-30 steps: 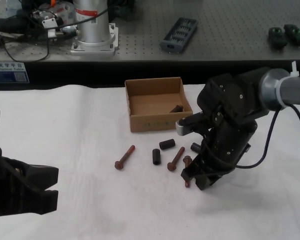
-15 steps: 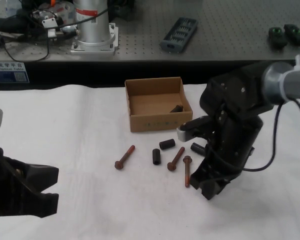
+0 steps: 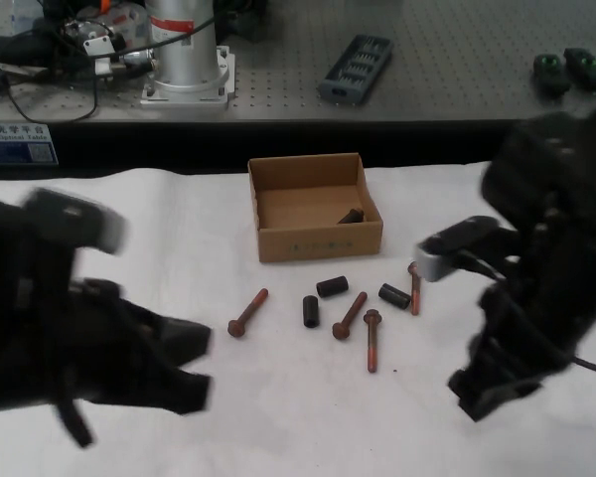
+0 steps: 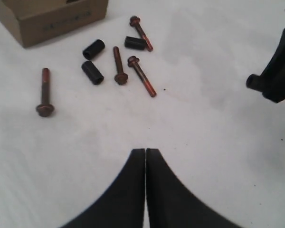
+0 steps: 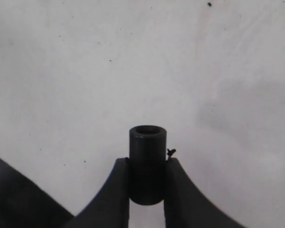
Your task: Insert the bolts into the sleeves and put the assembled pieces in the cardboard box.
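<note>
Black sleeve [image 5: 147, 161] between end effector [image 5: 147, 183] fingers [image 5: 115, 190]

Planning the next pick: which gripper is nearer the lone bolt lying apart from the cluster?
Left. The left gripper, shut and empty, sits to the near left of the lone bolt; the right gripper, shut on a sleeve, is to the right of the other bolts.

Stock count: four bolts [image 3: 248, 311], loose, ahead of my left fingers [image 4: 133, 190]; four sleeves [image 3: 332, 287], three loose, one clamped between my right fingers [image 5: 115, 192]; one cardboard box [image 3: 320, 241]; one dark piece [image 3: 351, 215] inside.
</note>
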